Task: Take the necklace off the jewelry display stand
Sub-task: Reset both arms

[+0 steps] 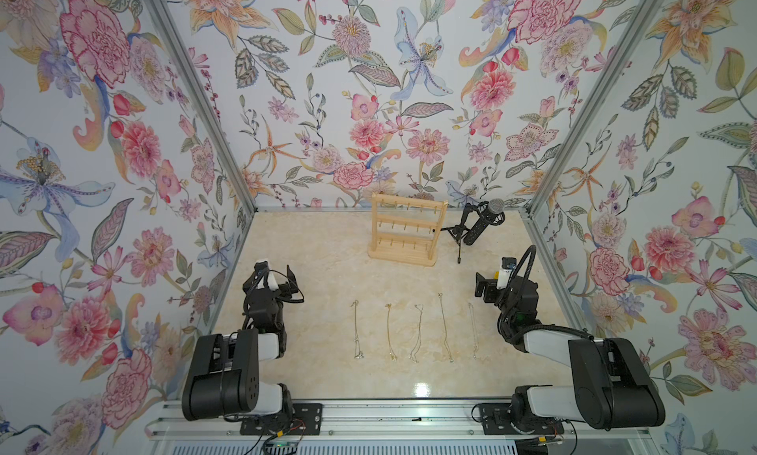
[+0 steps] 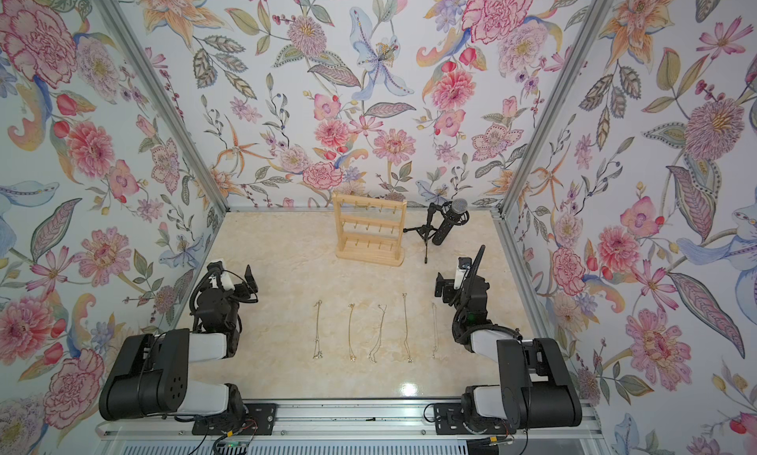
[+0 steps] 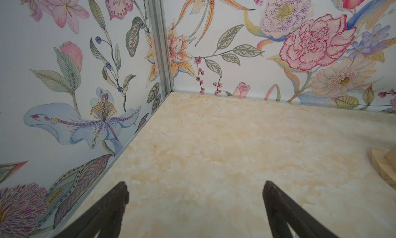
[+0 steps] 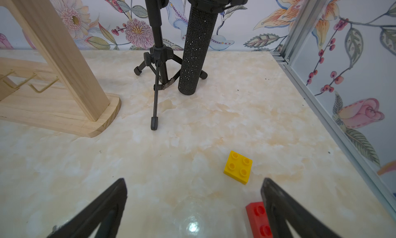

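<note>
**Stand looks bare: check the pegs before you reach**

Your left gripper (image 3: 195, 183) hangs wide open and empty near the counter's (image 1: 319, 268) left edge. Five necklaces (image 1: 418, 334) lie in a row toward the front edge, between the arms. The jewelry display stand (image 1: 405, 231) sits at the far edge, well ahead of both grippers, and I see no chain on its pegs. If one hangs there, lift it up and off. Your right gripper (image 4: 194, 180), nearer the stand, is open and empty too.

Jewelry display stand (image 3: 383, 168): only a wood corner at the frame edge in my left wrist view; upper bars cut off in my right wrist view.
Microphone (image 4: 198, 50): head cut off there.
Red brick (image 4: 256, 214): partly behind my right tool (image 4: 192, 182), clipped by the frame edge.
Necklaces (image 1: 415, 334): five thin strands on the worktop in both top views, pendants too small to tell.
</note>
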`<state>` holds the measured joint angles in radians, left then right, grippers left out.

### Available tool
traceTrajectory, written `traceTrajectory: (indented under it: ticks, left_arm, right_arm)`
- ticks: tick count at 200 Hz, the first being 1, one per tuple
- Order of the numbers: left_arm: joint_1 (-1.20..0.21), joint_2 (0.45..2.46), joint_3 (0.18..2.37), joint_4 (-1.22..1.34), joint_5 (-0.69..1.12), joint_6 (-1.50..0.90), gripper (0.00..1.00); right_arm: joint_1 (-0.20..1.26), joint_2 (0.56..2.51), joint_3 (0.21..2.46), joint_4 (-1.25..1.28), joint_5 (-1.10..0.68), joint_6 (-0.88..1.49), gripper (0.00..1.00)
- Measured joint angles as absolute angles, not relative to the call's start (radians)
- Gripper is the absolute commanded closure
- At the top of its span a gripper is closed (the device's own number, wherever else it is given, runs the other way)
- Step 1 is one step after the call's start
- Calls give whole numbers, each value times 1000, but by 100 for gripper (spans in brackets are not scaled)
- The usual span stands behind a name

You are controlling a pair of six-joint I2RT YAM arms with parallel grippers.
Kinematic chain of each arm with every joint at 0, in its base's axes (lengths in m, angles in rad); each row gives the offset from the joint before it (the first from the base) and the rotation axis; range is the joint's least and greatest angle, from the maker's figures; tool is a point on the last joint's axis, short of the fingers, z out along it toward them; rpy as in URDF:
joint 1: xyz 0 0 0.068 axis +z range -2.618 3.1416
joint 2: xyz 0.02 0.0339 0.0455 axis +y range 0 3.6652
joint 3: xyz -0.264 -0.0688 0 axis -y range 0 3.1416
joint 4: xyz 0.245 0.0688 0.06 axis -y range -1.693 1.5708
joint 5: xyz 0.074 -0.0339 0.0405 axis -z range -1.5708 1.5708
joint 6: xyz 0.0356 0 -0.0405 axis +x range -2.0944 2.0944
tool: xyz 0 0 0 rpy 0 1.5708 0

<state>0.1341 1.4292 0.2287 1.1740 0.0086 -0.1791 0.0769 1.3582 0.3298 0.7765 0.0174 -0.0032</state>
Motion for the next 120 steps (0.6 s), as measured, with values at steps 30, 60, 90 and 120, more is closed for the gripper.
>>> traceTrajectory:
  ticks: [30, 60, 90, 120]
  left_arm:
    - [110, 1435, 199, 1242, 23, -144, 1]
    - [80, 1452, 183, 1285, 23, -114, 1]
    - [72, 1480, 163, 1372, 22, -89, 1]
    - [52, 1540, 89, 1460, 19, -73, 1]
  right_arm:
    - [128, 1345, 305, 807, 10, -70, 0]
    - [128, 1349, 288, 872, 10, -110, 0]
    - [102, 1410, 245, 1005, 9, -118, 0]
    - [36, 1521, 163, 1187, 14, -83, 0]
